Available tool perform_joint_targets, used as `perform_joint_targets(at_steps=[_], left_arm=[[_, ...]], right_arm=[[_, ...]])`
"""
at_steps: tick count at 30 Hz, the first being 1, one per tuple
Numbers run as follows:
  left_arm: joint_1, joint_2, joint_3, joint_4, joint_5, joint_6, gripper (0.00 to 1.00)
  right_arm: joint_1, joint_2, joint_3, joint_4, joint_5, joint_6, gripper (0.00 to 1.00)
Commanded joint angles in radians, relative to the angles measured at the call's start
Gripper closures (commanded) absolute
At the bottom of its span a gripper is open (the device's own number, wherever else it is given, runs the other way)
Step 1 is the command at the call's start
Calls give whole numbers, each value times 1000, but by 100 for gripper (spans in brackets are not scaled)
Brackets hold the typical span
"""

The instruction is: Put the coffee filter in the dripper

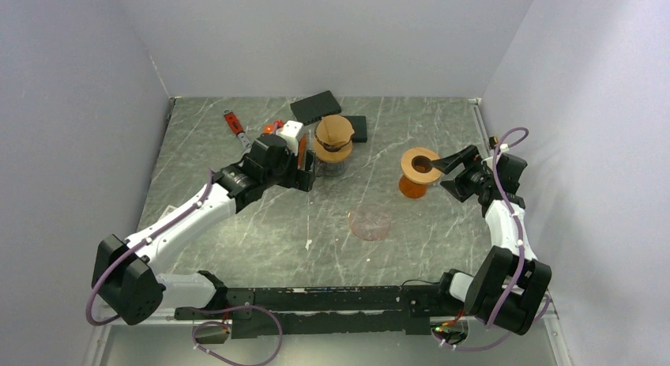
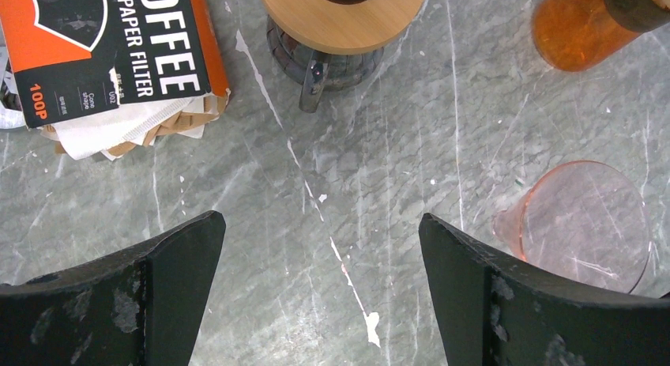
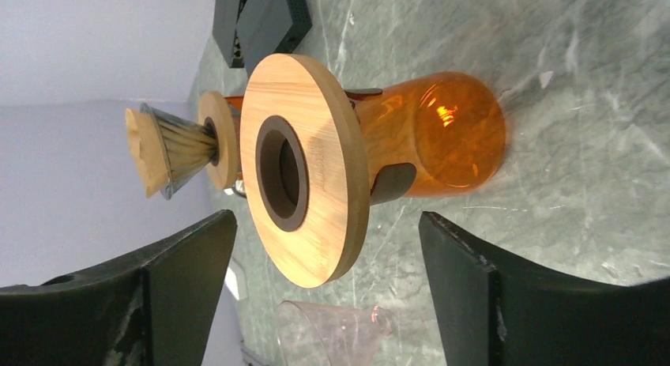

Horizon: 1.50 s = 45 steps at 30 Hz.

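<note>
Overhead: left claw [image 1: 306, 173] sits well above the counter [image 1: 253, 232], just beside the dripper [image 1: 335, 151]. The brown coffee filter [image 1: 334, 129] is seated in the dripper's cone, its rim showing above the glass. Right claw [image 1: 445, 173] is level with the orange carafe [image 1: 412, 184], at the wooden ring [image 1: 420, 164] on its top. How far either claw is parted reads poorly from up here. Left wrist view settles the left: fingers [image 2: 158, 287] spread wide, only bare stone between them. It also shows what the arm largely masks from above: a packet of paper filters [image 2: 118, 50], orange and black, with white and brown papers spilling from its open end, lying beside the dripper's wooden collar. A pink glass cone [image 2: 585, 224] rests near the right-hand finger. Right wrist view: fingers spread wide, the wooden ring between them with a gap showing on each side. The filter and dripper appear behind the carafe, with two dark boxes [image 3: 265, 18] beyond.
</note>
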Motion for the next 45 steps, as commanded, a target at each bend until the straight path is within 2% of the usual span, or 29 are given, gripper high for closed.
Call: perform_joint_targets(at_steps=[1,6,12,17,21,27,38,45], left_arm=[[0,-33,-4,5,-14,-45,0],[0,-18,11,-34,-13,-119,0],[-20,47,46,-80,59,-248,2],[-139,88,60,-43,19,-289,3],[-199,145,93,-35,47,-327,4],[-265,232,117,-8,66,-354,9],[-293,366,144,42,121,-392,26],[-316,404,156,72,128,-384,48]], right_arm=[[-6,-62,77,-44,89,-57,3],[3,-122,94,-41,111,-61,0],[109,-147,149,-59,163,-85,0],[278,-145,231,-129,262,-146,0],[391,-136,285,-171,324,-187,0],[469,-124,297,-187,354,-207,0],[471,-137,318,-247,430,-255,0],[470,-125,335,-260,412,-261,0]])
